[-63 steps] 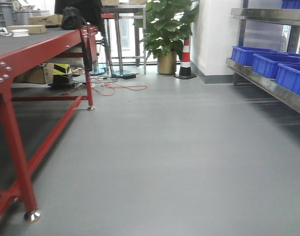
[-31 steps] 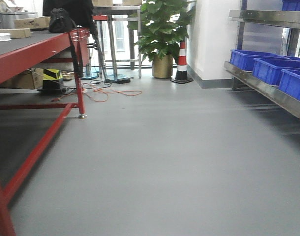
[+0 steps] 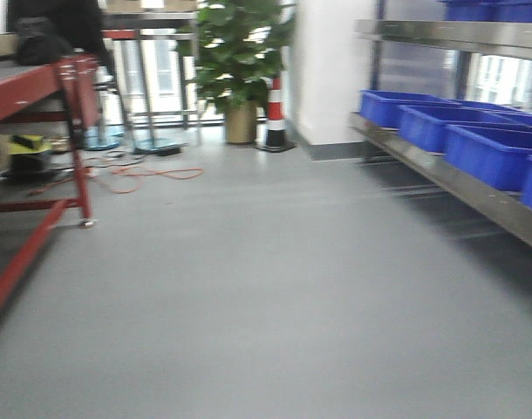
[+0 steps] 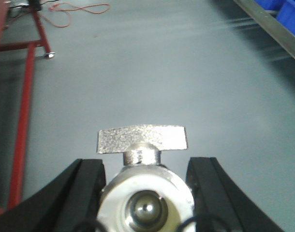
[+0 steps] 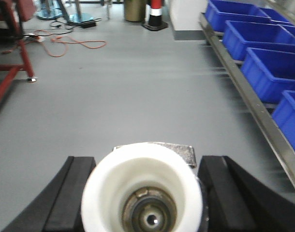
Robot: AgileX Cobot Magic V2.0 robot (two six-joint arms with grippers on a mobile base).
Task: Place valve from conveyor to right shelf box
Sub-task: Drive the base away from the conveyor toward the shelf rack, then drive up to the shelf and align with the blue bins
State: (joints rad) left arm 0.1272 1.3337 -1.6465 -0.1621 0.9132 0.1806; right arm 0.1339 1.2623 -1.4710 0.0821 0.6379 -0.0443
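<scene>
Blurred front view of a workshop aisle with a smooth grey floor point(image 3: 266, 305). A red metal frame point(image 3: 74, 140), probably the conveyor's stand, sits at the far left. A long steel shelf point(image 3: 475, 199) carrying a row of open blue plastic boxes point(image 3: 488, 148) runs along the right. A leafy potted plant point(image 3: 240, 61) and a red-and-white striped cone point(image 3: 275, 113) stand at the far end. In the left wrist view, the black-fingered left gripper point(image 4: 146, 164) is clamped around a silvery metal valve point(image 4: 145, 193) with a flat grey handle, held above bare floor. In the right wrist view, the right gripper point(image 5: 145, 164) is clamped around a white-capped valve point(image 5: 142, 179), its wide plastic cap facing the camera, with the blue boxes off to its right. Judging from this, the pick-up is done: both valves are off the belt and in the robot's grasp. What is left is to reach the shelf, bring a valve over a box and let it go.
</scene>
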